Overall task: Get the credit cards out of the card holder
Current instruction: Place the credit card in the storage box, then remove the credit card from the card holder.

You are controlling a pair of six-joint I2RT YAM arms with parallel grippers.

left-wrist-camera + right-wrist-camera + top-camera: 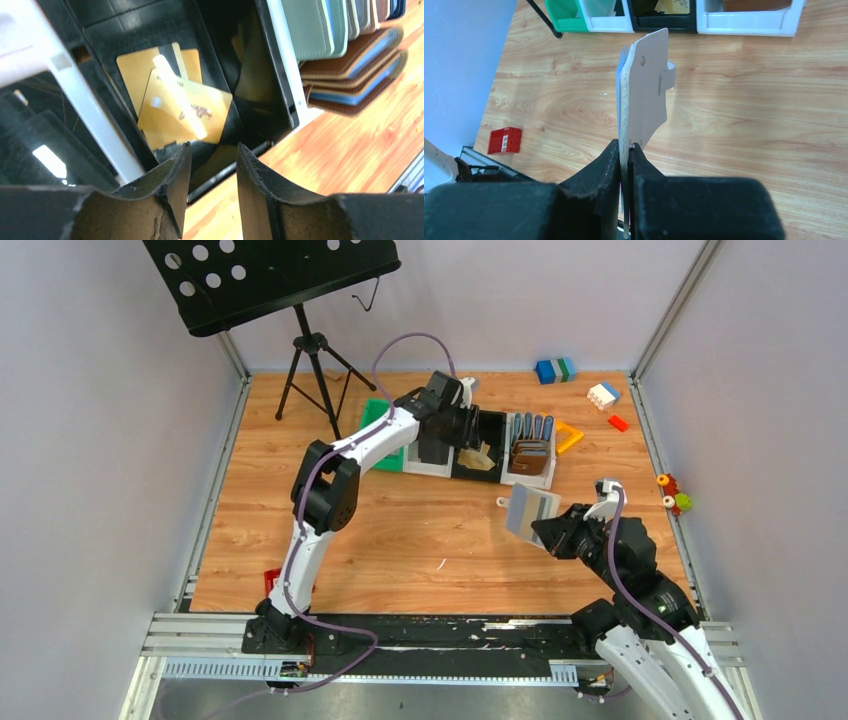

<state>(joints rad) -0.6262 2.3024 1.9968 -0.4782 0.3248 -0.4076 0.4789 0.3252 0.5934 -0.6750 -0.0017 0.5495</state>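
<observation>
The card holder (530, 512), pale grey-beige with a short strap tab, hangs above the table, pinched at one edge by my right gripper (556, 533). In the right wrist view the holder (644, 90) stands edge-on and the gripper (626, 150) is shut on it. Gold credit cards (480, 455) lie in the black bin (492, 422) at the back centre. My left gripper (468, 430) hovers over that bin. In the left wrist view it (212, 155) is open and empty, with the gold cards (180, 100) lying overlapped just beyond its fingertips. No black or silvery card shows.
A white bin (512, 478) of brown wallets (530, 455) stands right of the black bin, a white and a green bin (378, 418) left of it. A music stand (300, 340) is at the back left. Toy bricks (555, 370) lie at the back right, a red brick (275, 580) near left.
</observation>
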